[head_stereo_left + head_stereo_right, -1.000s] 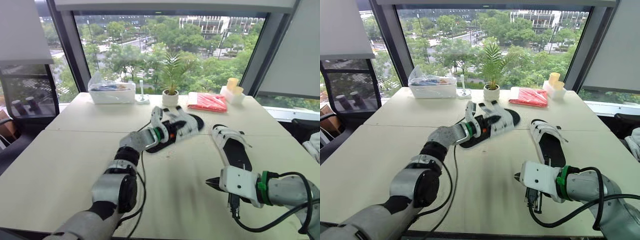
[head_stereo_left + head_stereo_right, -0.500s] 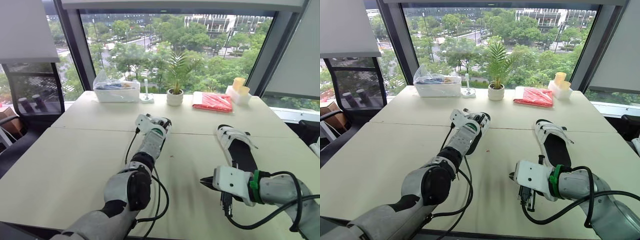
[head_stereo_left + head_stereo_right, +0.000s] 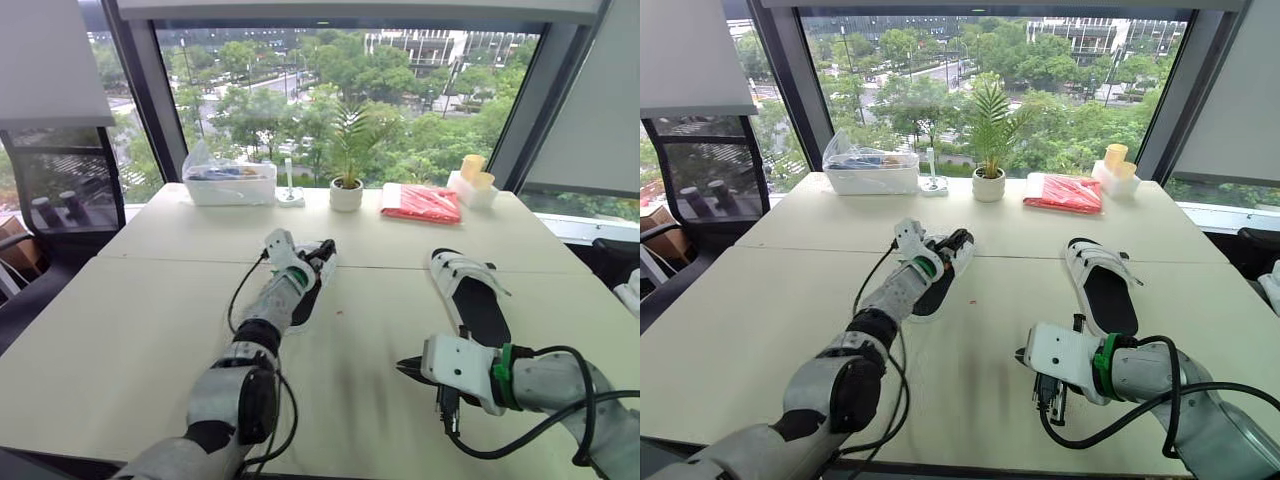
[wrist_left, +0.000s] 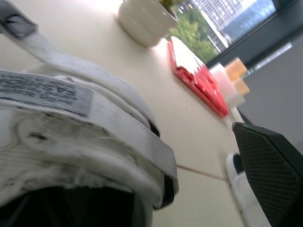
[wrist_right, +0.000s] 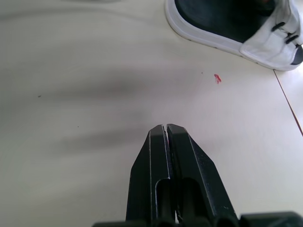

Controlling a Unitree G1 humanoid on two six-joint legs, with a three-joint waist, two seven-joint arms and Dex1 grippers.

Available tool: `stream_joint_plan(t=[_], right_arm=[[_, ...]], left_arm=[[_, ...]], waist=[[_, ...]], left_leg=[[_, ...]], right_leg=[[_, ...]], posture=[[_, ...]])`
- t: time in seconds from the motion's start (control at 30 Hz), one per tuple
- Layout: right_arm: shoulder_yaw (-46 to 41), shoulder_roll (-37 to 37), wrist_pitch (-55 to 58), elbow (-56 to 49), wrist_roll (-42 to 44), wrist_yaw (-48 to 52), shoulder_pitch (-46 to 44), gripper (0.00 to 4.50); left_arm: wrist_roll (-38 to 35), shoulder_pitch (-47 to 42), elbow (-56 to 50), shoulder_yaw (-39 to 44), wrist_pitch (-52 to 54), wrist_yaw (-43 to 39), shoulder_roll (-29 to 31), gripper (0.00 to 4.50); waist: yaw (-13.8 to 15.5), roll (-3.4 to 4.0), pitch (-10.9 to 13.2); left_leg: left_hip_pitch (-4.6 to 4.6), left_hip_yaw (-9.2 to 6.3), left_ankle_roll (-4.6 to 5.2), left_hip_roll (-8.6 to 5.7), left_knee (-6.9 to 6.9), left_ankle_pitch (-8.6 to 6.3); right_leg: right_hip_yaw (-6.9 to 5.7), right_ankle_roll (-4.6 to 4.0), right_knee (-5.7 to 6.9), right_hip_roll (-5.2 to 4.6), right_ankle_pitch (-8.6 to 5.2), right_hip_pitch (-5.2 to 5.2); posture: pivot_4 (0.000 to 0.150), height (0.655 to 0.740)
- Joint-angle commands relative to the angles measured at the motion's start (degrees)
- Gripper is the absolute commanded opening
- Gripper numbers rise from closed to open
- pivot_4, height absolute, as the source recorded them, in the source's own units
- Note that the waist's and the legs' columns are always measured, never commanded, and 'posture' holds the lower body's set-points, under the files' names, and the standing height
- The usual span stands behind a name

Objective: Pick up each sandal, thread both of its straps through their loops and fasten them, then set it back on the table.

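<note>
1. The table carries two sandals, both lying flat, one near its middle and one on its right half
2. The left gripper is stretched out to the middle of the table and sits right at the far end of the left sandal. It is wide open, not clamped on the sandal
3. In the left wrist view this sandal's white straps lie folded over one another, and one of them bears a grey label
4. The right sandal lies sole down with its black footbed up. Its white straps are at the end nearer the table's far edge, and it is well apart from the left gripper but close to the right one
5. The right gripper is closed on nothing, its two black fingers pressed together. It hangs low over bare table near the near edge, on the right
6. Along the far edge stand a clear container, a potted plant, a red packet and a white box of yellow things
</note>
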Motion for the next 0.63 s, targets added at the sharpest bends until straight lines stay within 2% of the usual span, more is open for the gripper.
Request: stream_joint_plan(t=[0.03, 0.17, 0.37, 0.53, 0.63], right_arm=[[-1.0, 0.3, -3.1, 1.5, 0.2, 0.2, -0.5, 0.00], [-2.1, 0.2, -6.2, 5.0, -0.1, 0.3, -0.1, 0.00], [-6.9, 0.5, -8.6, 9.9, 1.9, 0.5, -0.7, 0.00], [-10.6, 0.3, -9.1, 12.7, 3.3, 1.0, -0.4, 0.00], [-12.1, 0.6, -9.0, 13.1, 4.2, 0.9, -0.4, 0.00]], left_arm=[[1.1, 5.9, -19.5, -7.2, 10.2, -6.1, 5.3, 4.45], [-0.5, 14.3, -36.8, -11.8, 19.1, -12.1, 13.1, 4.45], [-1.5, 23.2, -53.0, -14.5, 23.8, -20.4, 24.9, 4.45], [-2.8, 29.9, -60.5, -14.2, 25.2, -24.9, 31.8, 4.45], [-1.4, 34.7, -61.6, -13.3, 22.3, -26.4, 34.5, 4.45]], waist=[[-0.5, 0.00, 0.0], [-0.5, 0.01, 0.0], [-0.2, 0.03, 0.0], [-0.2, 0.03, 0.0], [-0.2, 0.04, 0.0]], left_leg=[[0.01, -0.01, 0.00, 0.05, 0.00, 0.00], [0.05, -0.01, -0.06, 0.15, 0.01, 0.04], [0.08, 0.00, -0.04, 0.10, 0.05, 0.08], [0.08, -0.02, 0.00, 0.10, 0.04, 0.07], [0.08, -0.01, 0.24, 0.10, 0.04, -0.05]], right_leg=[[0.01, 0.00, 0.03, -0.01, 0.00, -0.01], [0.08, 0.00, 0.19, -0.03, 0.00, -0.06], [0.16, -0.01, 0.20, -0.15, 0.00, -0.01], [0.16, -0.02, 0.19, -0.25, -0.01, 0.00], [0.16, -0.02, 0.19, -0.26, -0.01, 0.01]], posture=[[0.150, 0.7400], [0.150, 0.7400], [0.150, 0.7400], [0.150, 0.7400], [0.150, 0.7400]])
